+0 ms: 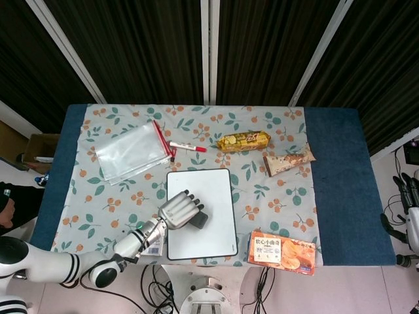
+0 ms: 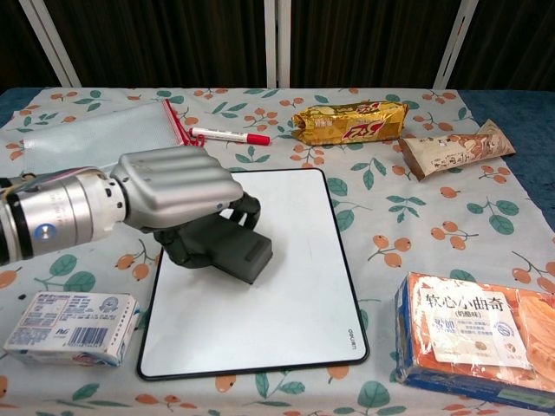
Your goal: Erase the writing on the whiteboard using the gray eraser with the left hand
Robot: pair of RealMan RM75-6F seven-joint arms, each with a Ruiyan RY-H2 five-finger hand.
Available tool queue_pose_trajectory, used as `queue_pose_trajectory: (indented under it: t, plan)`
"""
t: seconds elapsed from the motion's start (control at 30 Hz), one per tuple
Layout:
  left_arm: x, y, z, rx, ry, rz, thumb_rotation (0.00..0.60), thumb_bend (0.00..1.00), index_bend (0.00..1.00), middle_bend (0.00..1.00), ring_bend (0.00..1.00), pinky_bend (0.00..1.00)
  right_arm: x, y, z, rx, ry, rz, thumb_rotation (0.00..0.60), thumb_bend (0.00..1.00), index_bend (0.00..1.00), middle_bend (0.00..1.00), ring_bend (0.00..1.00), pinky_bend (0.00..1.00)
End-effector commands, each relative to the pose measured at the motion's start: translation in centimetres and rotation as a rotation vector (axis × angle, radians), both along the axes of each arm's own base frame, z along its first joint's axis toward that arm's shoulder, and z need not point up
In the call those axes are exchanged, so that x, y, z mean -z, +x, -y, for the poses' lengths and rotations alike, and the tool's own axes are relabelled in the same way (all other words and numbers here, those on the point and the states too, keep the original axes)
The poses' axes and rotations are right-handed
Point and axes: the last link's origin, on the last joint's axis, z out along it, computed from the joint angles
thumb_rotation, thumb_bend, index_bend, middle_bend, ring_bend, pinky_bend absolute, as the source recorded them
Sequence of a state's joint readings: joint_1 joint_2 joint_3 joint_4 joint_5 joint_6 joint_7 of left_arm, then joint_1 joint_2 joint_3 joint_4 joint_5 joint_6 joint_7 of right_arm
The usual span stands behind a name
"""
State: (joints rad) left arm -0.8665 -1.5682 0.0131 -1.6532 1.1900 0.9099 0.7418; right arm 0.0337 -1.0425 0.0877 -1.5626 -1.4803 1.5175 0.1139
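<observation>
The whiteboard (image 1: 209, 190) (image 2: 295, 260) lies flat at the table's front centre, and its visible surface is plain white. My left hand (image 1: 177, 210) (image 2: 173, 189) grips the gray eraser (image 1: 198, 220) (image 2: 238, 253) and presses it on the board's left middle part. The fingers curl over the eraser's top, so only its right end shows. My right hand appears only at the head view's right edge, off the table.
A red marker (image 1: 187, 146) (image 2: 230, 136) and a clear zip bag (image 1: 131, 154) lie behind the board. A yellow snack pack (image 2: 349, 120), a brown wrapper (image 2: 451, 149), an orange biscuit box (image 2: 477, 338) and a small white box (image 2: 71, 328) surround it.
</observation>
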Motion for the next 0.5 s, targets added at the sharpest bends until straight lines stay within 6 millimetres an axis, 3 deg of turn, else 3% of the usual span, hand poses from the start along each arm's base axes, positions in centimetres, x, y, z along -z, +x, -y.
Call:
queue_pose_trajectory:
  t: [0.03, 0.17, 0.33, 0.5]
  plan:
    - [-0.7, -1.3, 0.0, -0.042, -0.009, -0.042, 0.6, 0.46, 0.6, 0.52, 0.5, 0.42, 0.0, 0.1, 0.0, -0.003, -0.001, 0.0, 0.6, 0.26, 0.0, 0.0, 0.0, 0.0]
    - [-1.9, -2.3, -0.6, -0.092, 0.005, -0.062, 0.6, 0.47, 0.61, 0.52, 0.5, 0.42, 0.0, 0.3, -0.1, -0.007, -0.007, 0.0, 0.6, 0.26, 0.0, 0.0, 0.0, 0.0]
    - [-5.4, -3.7, -2.4, -0.151, 0.139, 0.007, 0.6, 0.47, 0.61, 0.52, 0.5, 0.42, 0.0, 0.3, -0.1, -0.006, -0.005, -0.001, 0.6, 0.26, 0.0, 0.0, 0.0, 0.0]
    - [-9.5, -7.4, -4.2, -0.247, 0.272, 0.059, 0.6, 0.46, 0.61, 0.52, 0.5, 0.42, 0.4, 0.3, 0.3, -0.007, 0.008, -0.002, 0.6, 0.26, 0.0, 0.0, 0.0, 0.0]
